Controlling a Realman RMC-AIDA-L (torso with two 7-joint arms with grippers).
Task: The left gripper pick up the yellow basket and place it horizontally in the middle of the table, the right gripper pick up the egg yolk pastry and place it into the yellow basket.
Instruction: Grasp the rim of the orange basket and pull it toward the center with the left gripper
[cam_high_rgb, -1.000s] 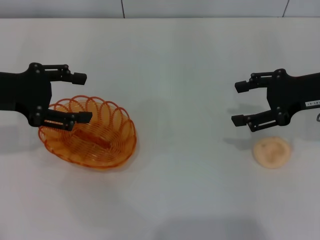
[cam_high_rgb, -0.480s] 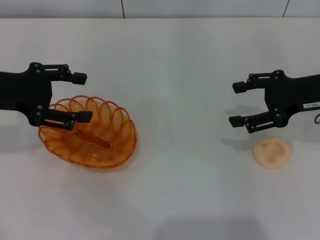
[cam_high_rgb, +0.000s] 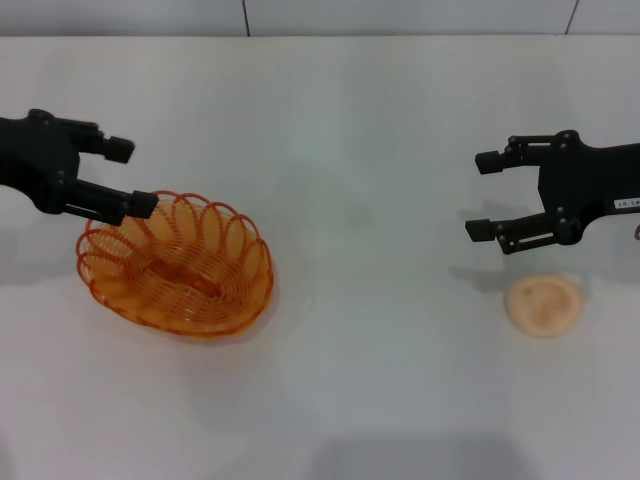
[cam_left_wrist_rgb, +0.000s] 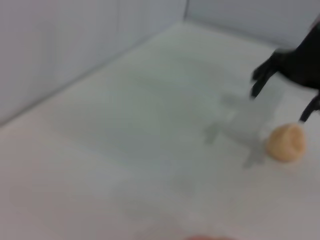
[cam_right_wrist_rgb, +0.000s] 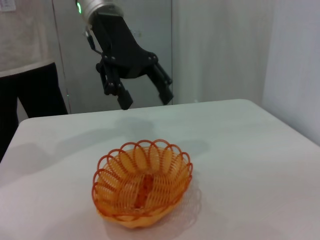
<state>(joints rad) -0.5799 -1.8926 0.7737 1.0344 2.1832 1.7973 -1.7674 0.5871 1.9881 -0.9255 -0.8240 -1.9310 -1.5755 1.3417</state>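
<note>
The yellow basket (cam_high_rgb: 178, 265) stands upright on the white table (cam_high_rgb: 350, 150), left of the middle; it also shows in the right wrist view (cam_right_wrist_rgb: 142, 185). My left gripper (cam_high_rgb: 133, 177) is open and empty, raised beside the basket's far left rim; the right wrist view shows it (cam_right_wrist_rgb: 146, 100) above the table and apart from the basket. The egg yolk pastry (cam_high_rgb: 543, 304) lies on the table at the right and shows in the left wrist view (cam_left_wrist_rgb: 286, 142). My right gripper (cam_high_rgb: 482, 196) is open and empty, hovering just behind and left of the pastry.
The table's far edge meets a grey wall (cam_high_rgb: 400, 15). A person in a light top stands beyond the table (cam_right_wrist_rgb: 25, 60). White tabletop lies between the basket and the pastry.
My left gripper has pulled back to the left, off the basket's rim, still open. The basket has not moved. My right gripper shifted slightly to the right.
</note>
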